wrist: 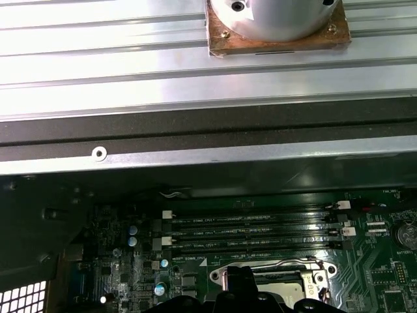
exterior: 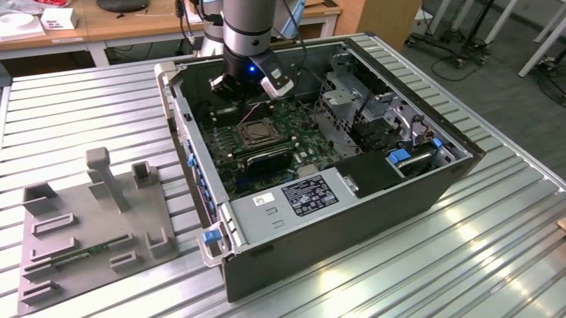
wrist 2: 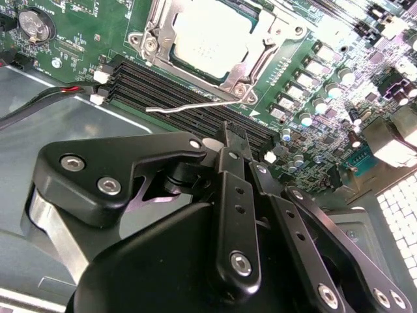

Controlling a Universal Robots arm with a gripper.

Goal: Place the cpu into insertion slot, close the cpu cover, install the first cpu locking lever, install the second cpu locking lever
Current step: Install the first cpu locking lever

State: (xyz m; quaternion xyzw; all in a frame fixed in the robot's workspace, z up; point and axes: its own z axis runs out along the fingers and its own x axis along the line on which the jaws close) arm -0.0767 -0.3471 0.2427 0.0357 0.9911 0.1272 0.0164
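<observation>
Ribbed metal table (exterior: 79,112), end effector (wrist 2: 231,132) closed empty, near cpu (wrist 2: 212,32) seated beneath lowered cpu cover (wrist 2: 163,29)

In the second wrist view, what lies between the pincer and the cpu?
In the second wrist view, the long black memory slots and a thin metal lever lie between the pincer and the cpu.

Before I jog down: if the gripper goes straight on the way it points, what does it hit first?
Likely the thin locking lever beside the memory slots, just under the gripper; depth is unclear.
</observation>
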